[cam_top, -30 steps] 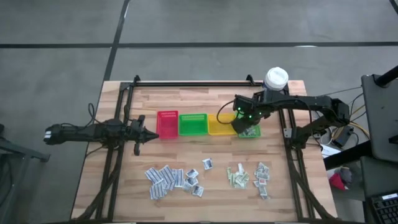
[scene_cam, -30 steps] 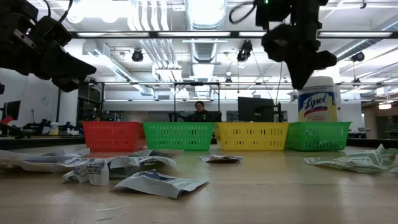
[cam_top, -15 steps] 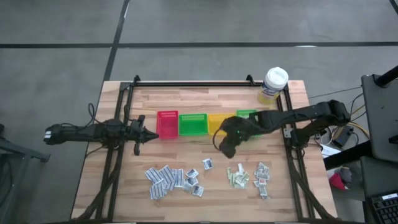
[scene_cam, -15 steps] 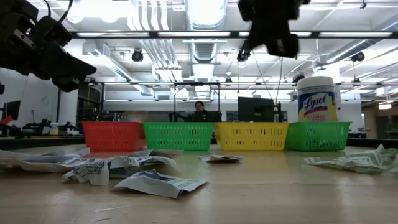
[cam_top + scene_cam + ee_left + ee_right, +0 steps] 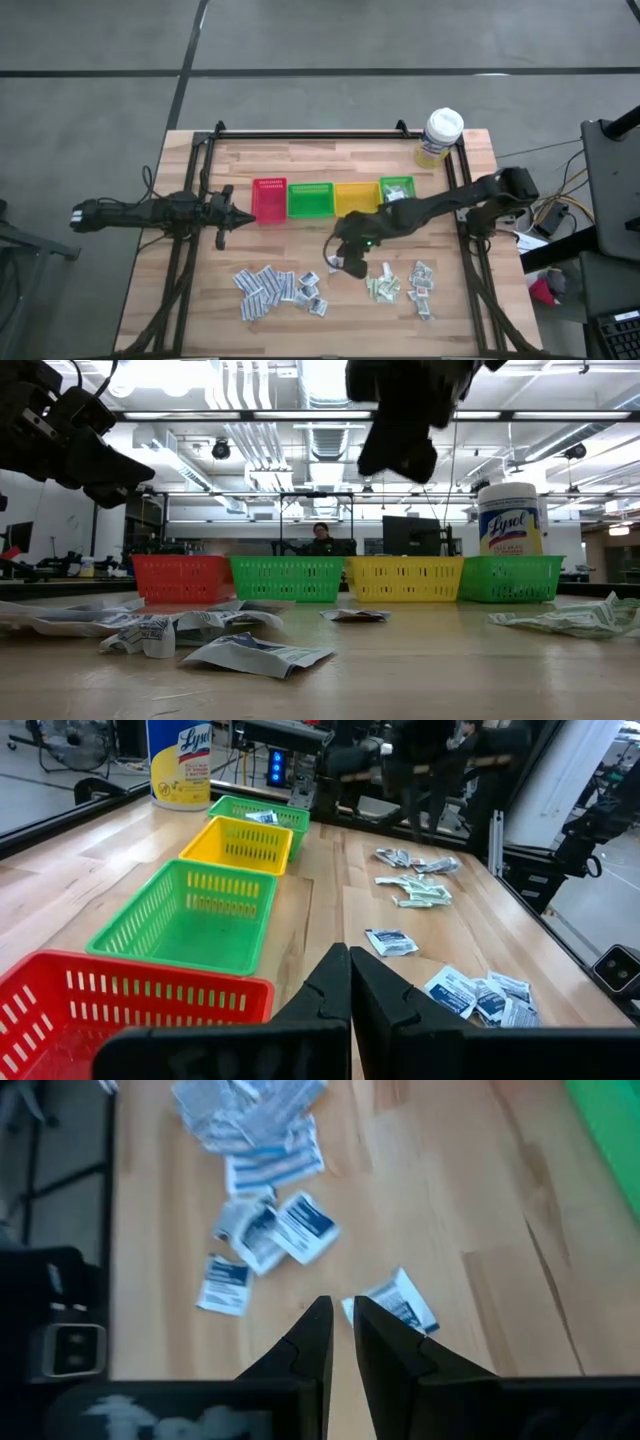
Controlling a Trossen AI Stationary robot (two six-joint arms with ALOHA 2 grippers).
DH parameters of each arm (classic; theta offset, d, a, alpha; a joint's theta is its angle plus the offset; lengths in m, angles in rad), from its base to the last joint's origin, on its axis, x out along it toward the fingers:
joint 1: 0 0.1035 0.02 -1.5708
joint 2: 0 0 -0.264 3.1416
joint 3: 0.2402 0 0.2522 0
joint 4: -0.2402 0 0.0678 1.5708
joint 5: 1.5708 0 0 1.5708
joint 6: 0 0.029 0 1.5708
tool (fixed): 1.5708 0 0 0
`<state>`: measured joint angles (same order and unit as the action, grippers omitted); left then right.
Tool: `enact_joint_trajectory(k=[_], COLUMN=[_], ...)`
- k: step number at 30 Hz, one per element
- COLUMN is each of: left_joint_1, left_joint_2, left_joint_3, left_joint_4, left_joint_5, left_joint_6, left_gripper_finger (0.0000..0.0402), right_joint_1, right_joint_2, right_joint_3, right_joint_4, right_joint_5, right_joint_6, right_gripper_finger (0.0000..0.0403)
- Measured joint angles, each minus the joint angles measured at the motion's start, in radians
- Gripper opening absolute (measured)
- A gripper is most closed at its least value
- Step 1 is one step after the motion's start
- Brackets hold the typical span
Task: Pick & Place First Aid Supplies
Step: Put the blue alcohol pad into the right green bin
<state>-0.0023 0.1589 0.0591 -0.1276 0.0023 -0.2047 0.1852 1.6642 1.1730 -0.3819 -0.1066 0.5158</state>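
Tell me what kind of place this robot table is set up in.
Most likely a robotics lab or workshop. The low view shows exposed ceiling ducts and strip lights above workbenches with a monitor, where a person sits. The high view shows a bare concrete floor around the wooden table.

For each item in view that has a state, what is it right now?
left gripper: shut, empty, beside the red bin.
right gripper: nearly closed, empty, above a lone sachet.
red bin: upright, nothing visible inside.
left green bin: upright, empty.
yellow bin: upright, looks empty.
right green bin: upright, holds sachets.
wipes tub: upright, lid closed.
loose sachets: scattered on table.
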Motion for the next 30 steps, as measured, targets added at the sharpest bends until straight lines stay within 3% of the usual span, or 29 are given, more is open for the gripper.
enact_joint_trajectory(k=[11, 30], left_joint_1=[0.0, 0.0], left_joint_2=[0.003, 0.005], left_joint_3=[0.001, 0.001], left_joint_4=[-0.009, -0.01], left_joint_5=[0.005, 0.005], left_joint_6=[-0.051, -0.068], left_gripper_finger=[0.0, 0.0], right_joint_1=[0.008, 0.084], right_joint_2=[0.119, 0.129], right_joint_3=[0.054, 0.113], right_joint_4=[0.001, -0.059], right_joint_5=[-0.03, -0.087], right_joint_6=[-0.089, -0.127], right_gripper_finger=[0.0043, 0.0043])
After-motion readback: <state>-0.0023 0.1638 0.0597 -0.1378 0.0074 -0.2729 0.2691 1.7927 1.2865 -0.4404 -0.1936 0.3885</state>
